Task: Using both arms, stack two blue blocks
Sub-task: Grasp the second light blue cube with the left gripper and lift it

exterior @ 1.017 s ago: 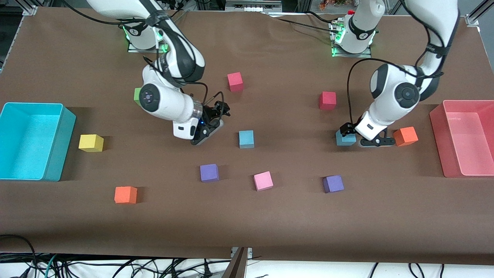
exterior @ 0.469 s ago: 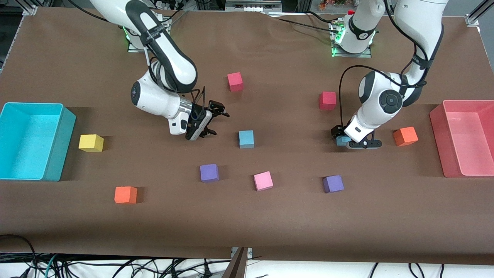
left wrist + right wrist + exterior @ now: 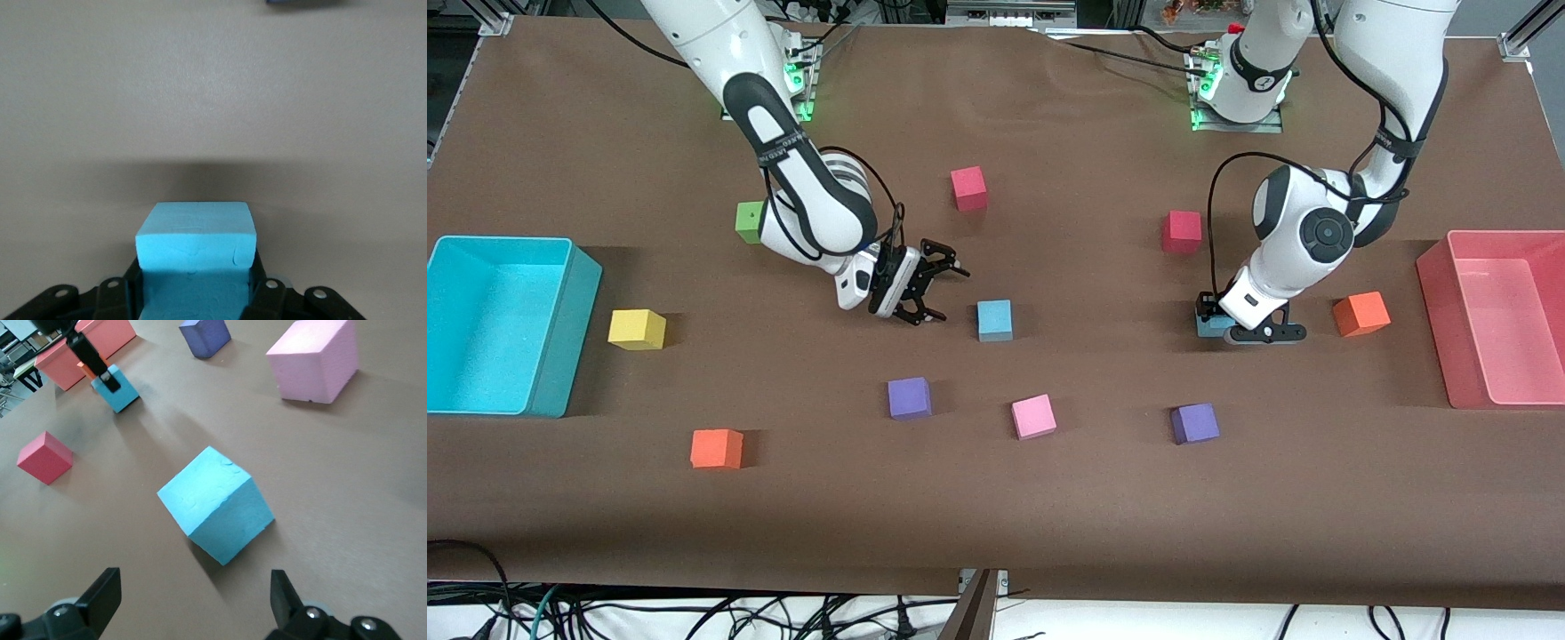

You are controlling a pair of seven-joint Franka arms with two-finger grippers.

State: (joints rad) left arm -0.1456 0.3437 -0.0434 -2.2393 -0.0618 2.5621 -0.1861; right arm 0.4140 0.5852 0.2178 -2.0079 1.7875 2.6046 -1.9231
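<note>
Two matte sky-blue foam cubes, left end effector (image 3: 1232,327) clamped on one blue cube (image 3: 197,248), right end effector (image 3: 943,293) spread beside the other cube (image 3: 994,320)

The front view looks down from high across the table (image 3: 1049,498), facing both bases, and takes in the whole top. The left wrist view sits close above the left gripper (image 3: 197,293), looking along its fingers at one blue block (image 3: 197,243) pinched between them. The right wrist view looks slantwise past the right gripper's (image 3: 193,597) spread fingers at the other blue block (image 3: 217,503), and farther off shares with the front view the left gripper's block (image 3: 117,390).
</note>
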